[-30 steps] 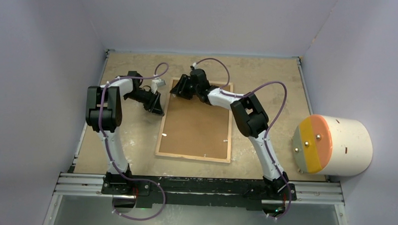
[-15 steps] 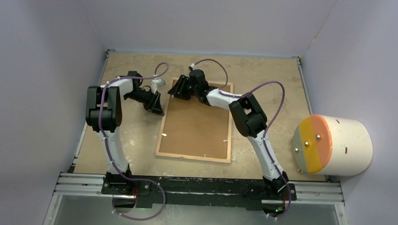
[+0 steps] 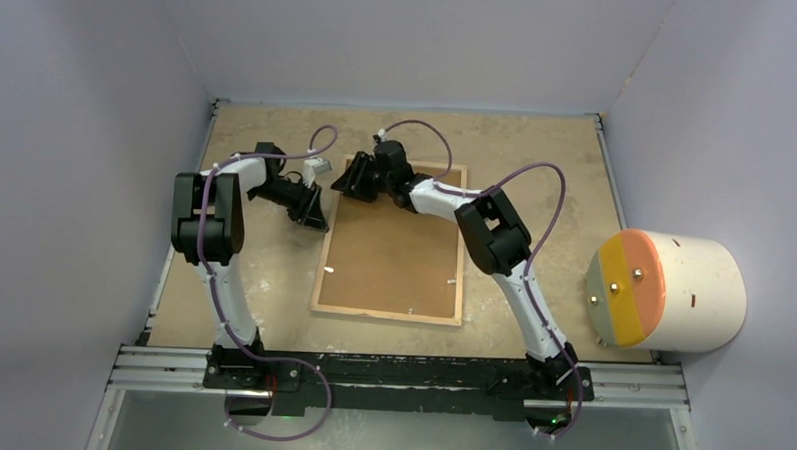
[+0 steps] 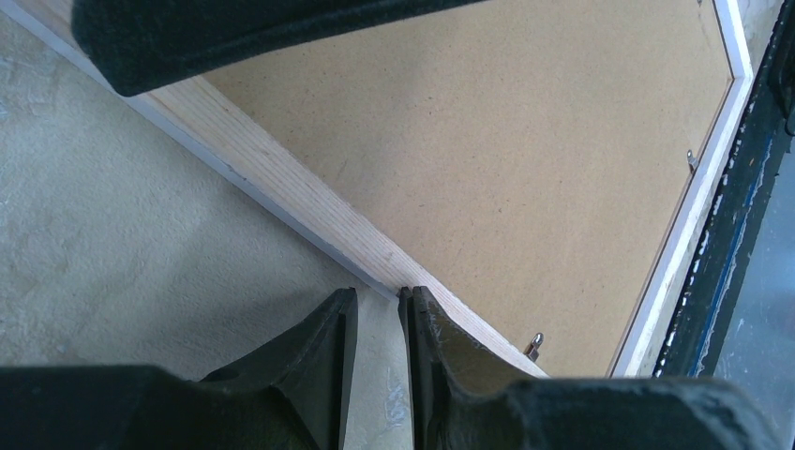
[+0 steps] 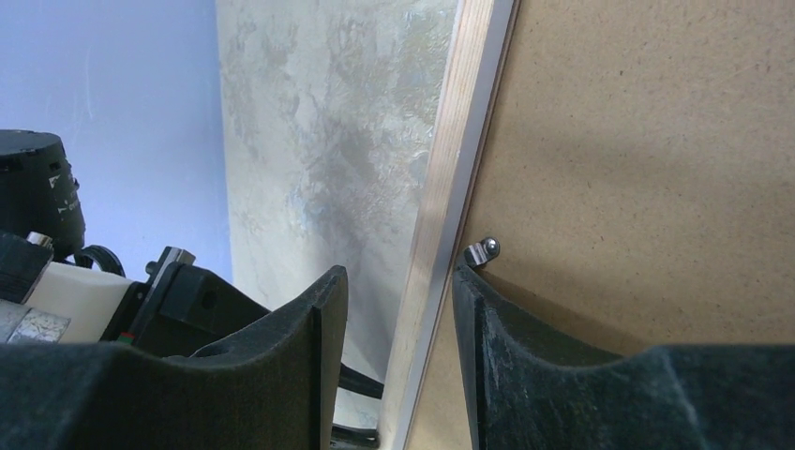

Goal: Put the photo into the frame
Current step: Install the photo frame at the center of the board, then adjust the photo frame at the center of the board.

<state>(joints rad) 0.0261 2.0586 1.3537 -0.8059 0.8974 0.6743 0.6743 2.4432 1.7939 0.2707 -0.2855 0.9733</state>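
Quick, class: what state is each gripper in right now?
Left gripper: barely open at the rail of the light wooden picture frame, holding nothing visible.
Right gripper: open, straddling that frame's rail, not clamped.

Frame (image 3: 386, 314) wood-side up on table (image 3: 537, 160), backing board (image 3: 394, 247) inside.

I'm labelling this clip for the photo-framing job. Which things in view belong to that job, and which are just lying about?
Belongs to the job:
- frame, wood face up
- backing board lying in it
- left tool and right tool, both at its rails
- photo: not visible

Lying about:
- white drum with an orange-yellow end, far right
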